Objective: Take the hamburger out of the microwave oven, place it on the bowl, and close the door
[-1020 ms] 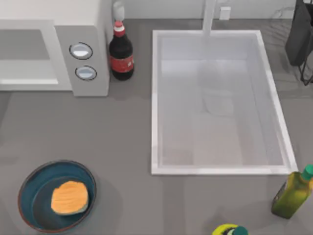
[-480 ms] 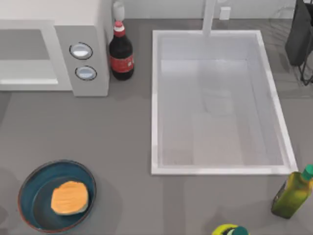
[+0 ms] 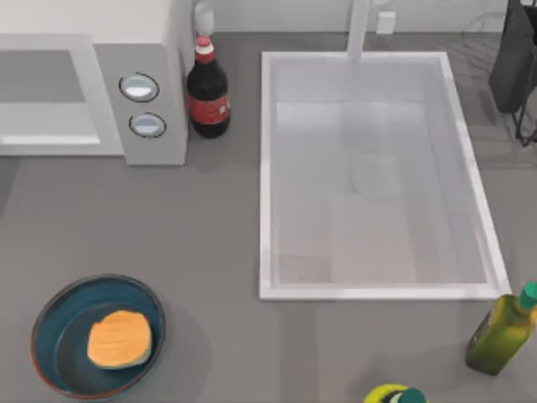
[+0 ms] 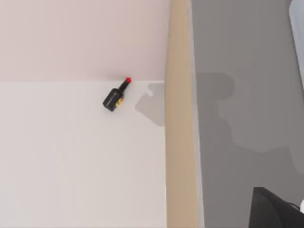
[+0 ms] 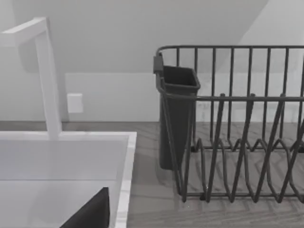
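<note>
The hamburger (image 3: 119, 338) is seen lying inside the bowl (image 3: 52, 320), a little toward the bowl's 4 o'clock side, at about 8 o'clock on the table in the top view. The microwave oven (image 3: 126, 59) stands at about 10 o'clock, its two dials (image 3: 139, 86) facing up toward the camera, with a dark cola bottle (image 3: 207, 88) just beside it at its 3 o'clock.

The placing appears to be done, so the closing of the door is judged to be the step in hand, if it is not already finished. For that step, the door panel is best pushed flat and evenly from its free edge until it seats against the front, and the bowl nearby should be kept out of the arm's sweep.

Much cannot be made out. The door itself cannot be picked out with confidence: a pale framed panel (image 3: 46, 96) is seen at the oven's front, cut off by the frame's 9 o'clock edge, and whether it is the shut door or the open cavity cannot be told. The state of either arm's jaws cannot be told. In each wrist view a dark corner of something intrudes, too little for identification.
</note>
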You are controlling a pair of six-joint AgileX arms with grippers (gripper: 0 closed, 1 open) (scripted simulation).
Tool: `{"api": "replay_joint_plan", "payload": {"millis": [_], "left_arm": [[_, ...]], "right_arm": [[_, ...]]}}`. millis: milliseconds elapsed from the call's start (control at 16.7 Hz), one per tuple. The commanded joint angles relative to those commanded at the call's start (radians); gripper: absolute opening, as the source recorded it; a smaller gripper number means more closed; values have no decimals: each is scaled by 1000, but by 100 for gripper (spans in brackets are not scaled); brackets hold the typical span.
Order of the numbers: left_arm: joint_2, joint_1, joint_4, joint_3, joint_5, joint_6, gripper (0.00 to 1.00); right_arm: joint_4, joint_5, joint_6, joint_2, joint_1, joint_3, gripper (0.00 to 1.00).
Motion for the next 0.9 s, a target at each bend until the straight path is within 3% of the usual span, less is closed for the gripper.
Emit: {"api": "replay_joint_plan", "payload": {"millis": [360,900], "left_arm": [[-1,2,40,-36,-3,3,0],[110,16,364,-254,-4,8,0]], "right_arm": [[0,0,0,0,0,0,100],[0,0,0,0,0,0,100]]}}
